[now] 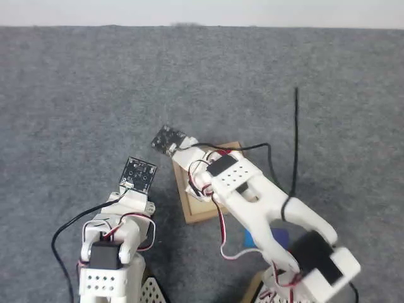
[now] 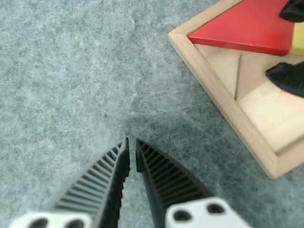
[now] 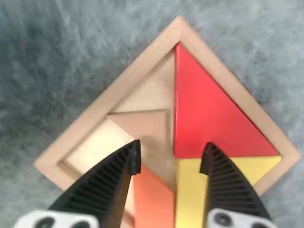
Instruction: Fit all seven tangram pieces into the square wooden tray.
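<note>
Right arm bent over the tray (image 3: 109, 99), left arm beside it
The right gripper (image 3: 171, 154) hangs spread above the red triangle (image 3: 204, 118), yellow piece (image 3: 199, 190) and orange piece (image 3: 152, 199) lying inside the tray; the left gripper (image 2: 132, 152), fingers pressed together, points down at the carpet (image 2: 71, 71) near the tray's corner

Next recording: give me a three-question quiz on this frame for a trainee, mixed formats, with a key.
1. True or false: the left gripper grips a tangram piece.
2. What colour is the large triangle lying in the wooden tray? A blue, B red, C green.
3. Fill in: the right gripper hangs open above the ____.
Key: 1 false, it is shut on nothing, over the grey mat; 2 B; 3 tray.
</note>
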